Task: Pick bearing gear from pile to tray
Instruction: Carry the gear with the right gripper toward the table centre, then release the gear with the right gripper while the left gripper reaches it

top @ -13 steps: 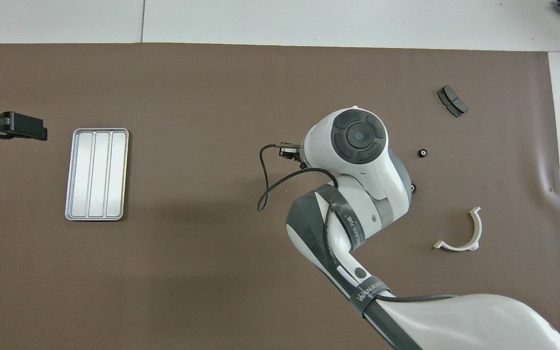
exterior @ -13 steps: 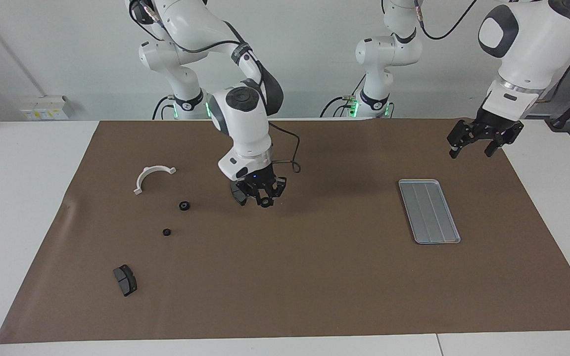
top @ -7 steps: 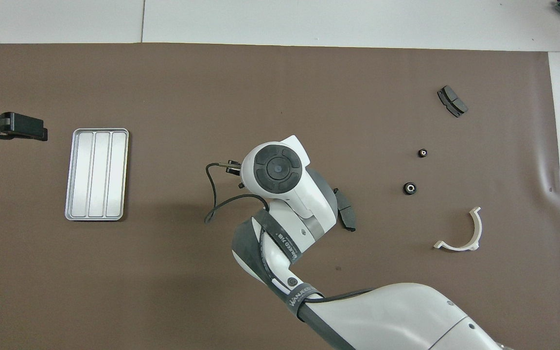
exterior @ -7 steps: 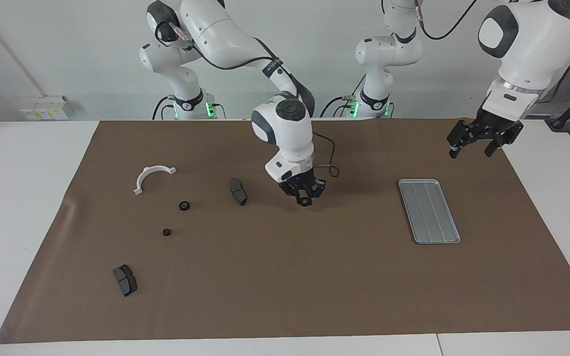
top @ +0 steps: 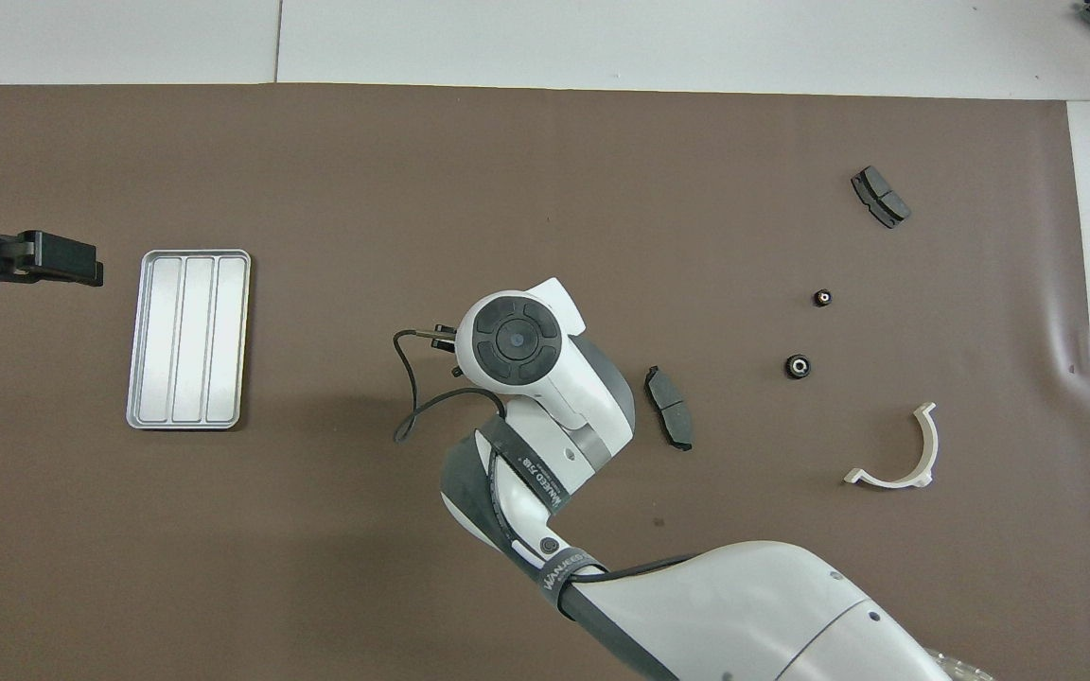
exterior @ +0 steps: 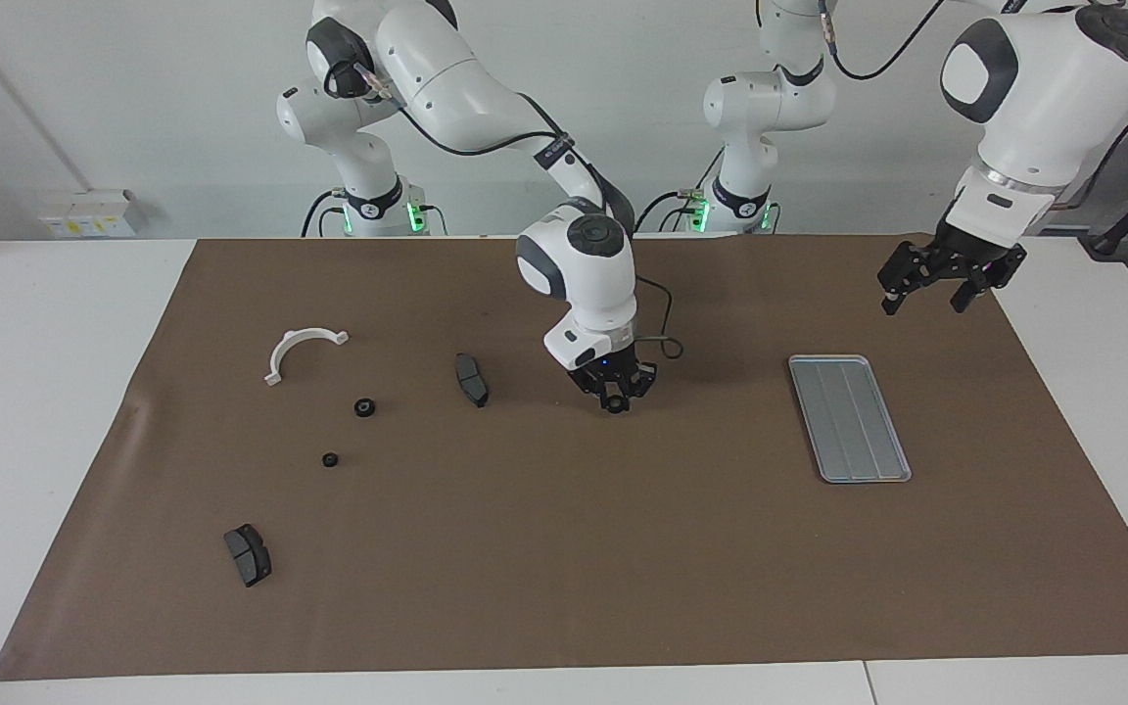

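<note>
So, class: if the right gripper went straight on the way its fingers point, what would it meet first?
Probably the bare mat, between the dark pad and the tray; the right gripper points down, holding a bearing gear. The left gripper waits over the mat's corner.

A matt brown paper-like mat is covering the table, a silver-grey metal tray is gleaming dully at the frame's right, and glossy white plastic shells are catching light on both arms.
</note>
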`<action>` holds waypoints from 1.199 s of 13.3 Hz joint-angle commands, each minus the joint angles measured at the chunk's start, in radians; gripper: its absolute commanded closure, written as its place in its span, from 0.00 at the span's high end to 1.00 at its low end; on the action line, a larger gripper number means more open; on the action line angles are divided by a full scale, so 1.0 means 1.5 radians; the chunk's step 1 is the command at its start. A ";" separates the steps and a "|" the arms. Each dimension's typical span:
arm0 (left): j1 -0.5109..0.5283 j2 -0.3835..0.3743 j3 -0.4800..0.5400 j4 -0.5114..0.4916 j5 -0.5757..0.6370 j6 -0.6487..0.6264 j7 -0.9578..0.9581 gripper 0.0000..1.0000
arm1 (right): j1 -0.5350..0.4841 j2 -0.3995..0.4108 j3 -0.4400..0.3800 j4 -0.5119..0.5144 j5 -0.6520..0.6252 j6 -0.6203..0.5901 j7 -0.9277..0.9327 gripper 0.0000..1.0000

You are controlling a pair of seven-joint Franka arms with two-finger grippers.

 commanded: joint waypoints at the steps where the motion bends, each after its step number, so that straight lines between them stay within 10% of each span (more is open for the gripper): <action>1: -0.013 -0.020 0.004 -0.031 0.006 0.011 0.001 1.00 | -0.004 -0.002 0.003 -0.032 -0.017 0.037 0.005 0.36; 2: -0.013 -0.020 0.004 -0.032 0.006 0.011 0.001 1.00 | -0.004 -0.003 0.003 -0.037 -0.017 0.043 0.005 0.45; 4: -0.014 -0.019 0.004 -0.032 0.006 0.012 0.000 1.00 | -0.003 -0.003 0.002 -0.031 -0.019 0.036 0.006 1.00; 16: -0.162 0.096 0.000 0.028 0.035 0.011 -0.178 1.00 | -0.181 -0.141 -0.007 -0.045 -0.038 -0.101 -0.242 1.00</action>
